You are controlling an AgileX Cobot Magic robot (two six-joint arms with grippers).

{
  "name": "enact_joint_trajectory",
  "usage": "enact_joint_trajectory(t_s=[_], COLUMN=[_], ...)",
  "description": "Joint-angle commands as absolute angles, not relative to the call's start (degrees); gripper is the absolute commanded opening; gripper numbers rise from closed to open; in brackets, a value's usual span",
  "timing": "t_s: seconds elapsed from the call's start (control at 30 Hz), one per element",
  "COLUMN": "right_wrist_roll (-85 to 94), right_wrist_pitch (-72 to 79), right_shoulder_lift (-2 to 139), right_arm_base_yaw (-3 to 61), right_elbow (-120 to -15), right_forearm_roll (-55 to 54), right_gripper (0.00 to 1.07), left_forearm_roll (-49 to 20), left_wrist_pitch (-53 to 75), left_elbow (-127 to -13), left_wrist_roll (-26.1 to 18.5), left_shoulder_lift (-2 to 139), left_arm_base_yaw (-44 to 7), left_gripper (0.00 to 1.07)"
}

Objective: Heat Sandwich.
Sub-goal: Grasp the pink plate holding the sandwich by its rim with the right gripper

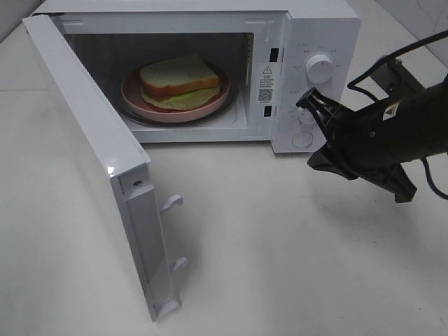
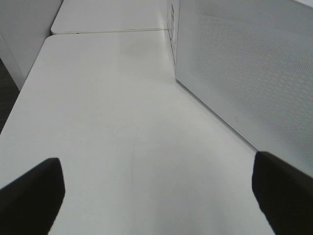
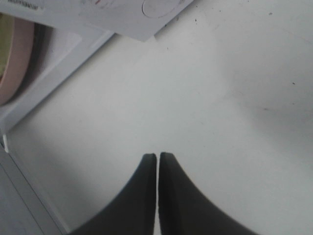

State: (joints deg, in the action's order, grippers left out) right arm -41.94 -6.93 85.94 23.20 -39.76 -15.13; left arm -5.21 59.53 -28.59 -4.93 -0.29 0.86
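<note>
The sandwich, pale bread over green filling, lies on a round pink plate inside the white microwave, whose door hangs wide open to the left. My right gripper hovers in front of the control panel, near the lower knob, fingers pressed together with nothing between them; the right wrist view shows the same shut fingertips over the bare table and the plate's pink rim. In the left wrist view my left gripper stands wide open over the table beside the microwave's open door.
The upper dial sits on the control panel. The open door with its two latch hooks juts toward the front left. White table stretches in front of the microwave. A seam between two tables shows behind.
</note>
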Motion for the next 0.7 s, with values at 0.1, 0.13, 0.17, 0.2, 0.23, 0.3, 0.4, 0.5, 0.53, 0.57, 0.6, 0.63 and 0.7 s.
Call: enact_joint_trajectory(t_s=[0.1, 0.13, 0.17, 0.2, 0.23, 0.3, 0.4, 0.5, 0.53, 0.57, 0.6, 0.63, 0.7], right_wrist_roll=[-36.5, -32.83, -31.23, -29.11, -29.11, -23.72, -19.82, -10.08, -3.55, -3.55, -0.74, 3.09, 6.99], right_wrist_pitch=[-16.79, -21.54, -23.84, -25.84, -25.84, -30.88, -33.63, -39.53, -41.88, -41.88, -42.69, -43.37, -43.89], right_shoulder_lift=[84.91, 84.91, 84.91, 84.91, 84.91, 84.91, 84.91, 84.91, 84.91, 84.91, 84.91, 84.91, 84.91], right_arm_base_yaw=[23.26, 23.26, 23.26, 23.26, 23.26, 23.26, 23.26, 23.26, 23.26, 23.26, 23.26, 23.26, 23.26], right_elbow=[-43.09, -44.81, -45.49, -46.24, -46.24, -48.13, -49.22, -51.17, -51.74, -51.74, -52.08, -52.25, -52.25], right_forearm_roll=[-11.23, -10.83, -10.83, -10.83, -10.83, -10.83, -10.83, -10.83, -10.66, -10.66, -10.66, -10.54, -10.43], right_gripper=[0.09, 0.1, 0.1, 0.1, 0.1, 0.1, 0.1, 0.11, 0.11, 0.11, 0.12, 0.13, 0.13], left_forearm_roll=[-5.39, -5.39, -5.39, -5.39, -5.39, -5.39, -5.39, -5.39, -5.39, -5.39, -5.39, -5.39, -5.39], left_wrist_pitch=[59.36, 59.36, 59.36, 59.36, 59.36, 59.36, 59.36, 59.36, 59.36, 59.36, 59.36, 59.36, 59.36], left_elbow=[-28.42, -28.42, -28.42, -28.42, -28.42, -28.42, -28.42, -28.42, -28.42, -28.42, -28.42, -28.42, -28.42], left_wrist_roll=[-5.04, -5.04, -5.04, -5.04, -5.04, -5.04, -5.04, -5.04, -5.04, -5.04, -5.04, -5.04, -5.04], left_shoulder_lift=[-1.78, -1.78, -1.78, -1.78, -1.78, -1.78, -1.78, -1.78, -1.78, -1.78, -1.78, -1.78, -1.78], left_arm_base_yaw=[0.97, 0.97, 0.97, 0.97, 0.97, 0.97, 0.97, 0.97, 0.97, 0.97, 0.97, 0.97, 0.97], left_gripper=[0.98, 0.98, 0.98, 0.98, 0.98, 0.98, 0.98, 0.98, 0.98, 0.98, 0.98, 0.98, 0.98])
